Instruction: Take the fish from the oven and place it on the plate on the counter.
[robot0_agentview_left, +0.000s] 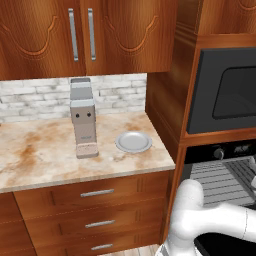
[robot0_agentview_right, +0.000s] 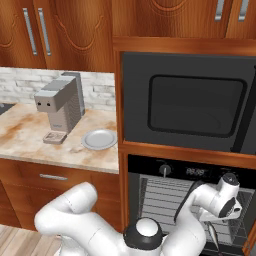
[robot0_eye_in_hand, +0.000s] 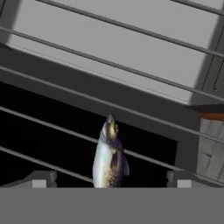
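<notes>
The fish, slim and dark with a pale silvery flank, lies on a grey wire rack inside the open oven. My gripper is open, one fingertip on either side of the fish and neither touching it. In the right base view the fish shows as a dark sliver just below my hand inside the oven cavity. The pale grey plate sits bare on the beige marble-look counter, right of the coffee machine, and is seen again as the plate left of the oven.
A grey coffee machine stands on the counter beside the plate. A black unit with a dark glass window sits above the oven. A wooden side panel separates counter and oven. Wooden drawers run below the counter.
</notes>
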